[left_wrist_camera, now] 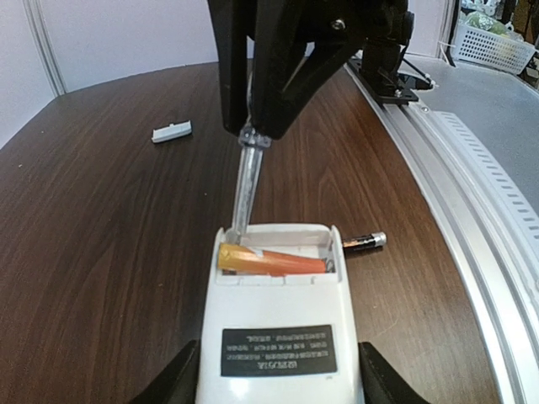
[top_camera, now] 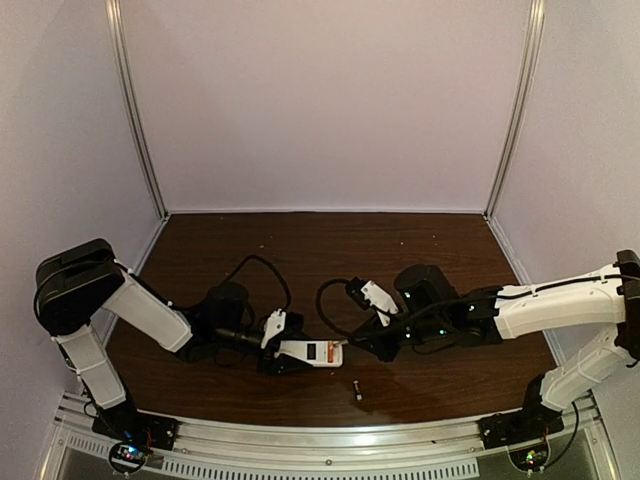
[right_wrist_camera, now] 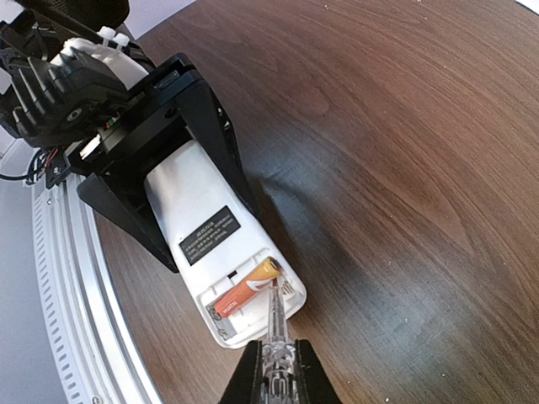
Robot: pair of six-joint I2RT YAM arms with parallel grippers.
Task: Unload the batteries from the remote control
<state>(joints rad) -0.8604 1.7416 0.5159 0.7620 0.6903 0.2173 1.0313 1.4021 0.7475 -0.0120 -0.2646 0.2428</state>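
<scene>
In the top view the left arm [top_camera: 150, 315] rises from the lower left corner, folds at a high elbow near the left edge and slopes down to the right over the dark wooden table [top_camera: 300, 250]. Its left gripper [top_camera: 283, 352] grasps the remote control [top_camera: 315, 352] just left of frame centre, with a black finger [left_wrist_camera: 181, 377] pressed on each long side. The handset lies back face up.

On that white back sits a black label [left_wrist_camera: 279, 349] with white print (too fine to read). Past the label the battery bay stands uncovered, and the orange battery [left_wrist_camera: 274, 262] lies across it. That battery carries small white lettering in the right wrist view, which is also illegible.

At the upper left of the left wrist view a small white plastic piece [left_wrist_camera: 172, 132] lies on the wood, well apart from the handset. The dark battery [left_wrist_camera: 364, 242], silvery at one end, lies on the table just beside the handset's right corner.

The right arm [top_camera: 550, 305] stretches in low from the right edge of the top view. Its right gripper [top_camera: 365, 343] is clenched on a clear-shafted screwdriver [right_wrist_camera: 274, 332]. The tip reaches into the bay at one end of the orange battery, though whether it touches cannot be told.
</scene>
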